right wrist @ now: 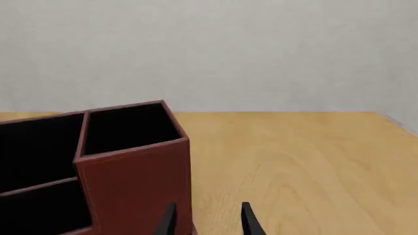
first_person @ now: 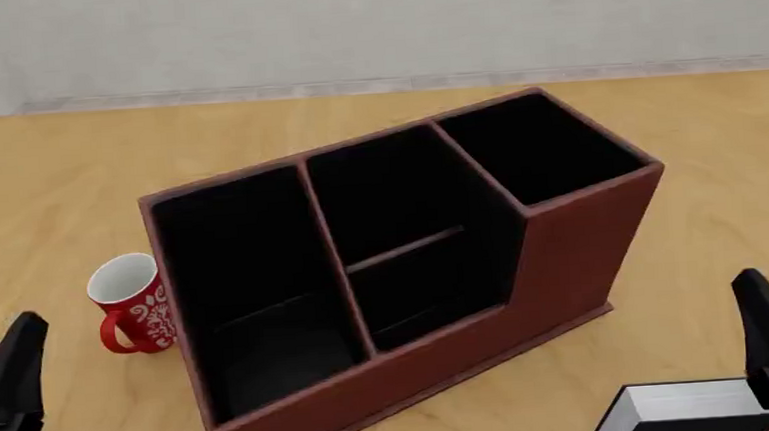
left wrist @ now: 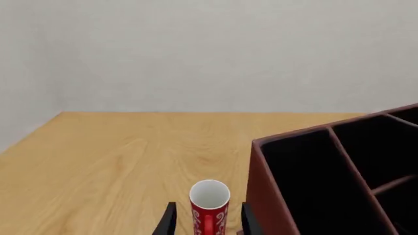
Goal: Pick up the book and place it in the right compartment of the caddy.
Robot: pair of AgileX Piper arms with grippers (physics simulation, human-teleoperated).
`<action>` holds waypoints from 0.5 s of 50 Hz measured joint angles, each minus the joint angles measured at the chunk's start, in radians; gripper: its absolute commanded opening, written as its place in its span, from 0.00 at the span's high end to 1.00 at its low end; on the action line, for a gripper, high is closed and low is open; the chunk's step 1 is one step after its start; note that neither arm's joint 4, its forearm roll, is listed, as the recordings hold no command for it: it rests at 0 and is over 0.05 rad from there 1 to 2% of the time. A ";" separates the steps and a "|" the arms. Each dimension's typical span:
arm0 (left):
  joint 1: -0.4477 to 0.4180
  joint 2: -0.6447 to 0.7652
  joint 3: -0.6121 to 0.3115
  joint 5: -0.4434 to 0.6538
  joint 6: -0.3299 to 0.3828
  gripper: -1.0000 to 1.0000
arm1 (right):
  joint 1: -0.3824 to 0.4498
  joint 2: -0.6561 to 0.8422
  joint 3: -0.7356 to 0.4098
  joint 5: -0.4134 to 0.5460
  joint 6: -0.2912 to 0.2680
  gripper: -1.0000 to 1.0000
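The wooden table [first_person: 48, 176] carries everything, and the largest thing on it is the caddy [first_person: 574, 254], a reddish-brown leather-look organiser box with a black interior, standing skewed to the table's edges. It serves as the landmark here. Its three sections run in a row: a wide low-fronted end section nearest the mug, a middle section with a cross divider, and the right compartment [first_person: 535, 146], tall-walled and deep, at the far-right end; nothing shows in any of them. The book [first_person: 684, 408] stands upright on the table off the caddy's near right corner, apart from it, its white page edges up and its black cover facing the near side, partly cut by the lower picture edge. The red mug [first_person: 133, 303], white inside with a white pattern, stands upright just beside the caddy's left wall, handle toward the camera. The left gripper [left wrist: 207, 220] hangs low on the mug's side of the caddy, its jaws apart and bare. The right gripper [right wrist: 207, 220] hangs by the book, jaws likewise apart and bare.
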 measured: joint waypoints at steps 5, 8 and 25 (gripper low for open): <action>-0.028 0.000 -0.021 0.017 -0.017 0.00 | 0.000 0.002 0.000 -0.001 0.001 0.00; -0.052 0.000 -0.038 0.029 -0.019 0.00 | 0.000 0.003 0.000 -0.002 0.001 0.00; -0.273 -0.001 -0.171 0.131 -0.065 0.00 | 0.000 0.001 0.000 0.001 0.001 0.00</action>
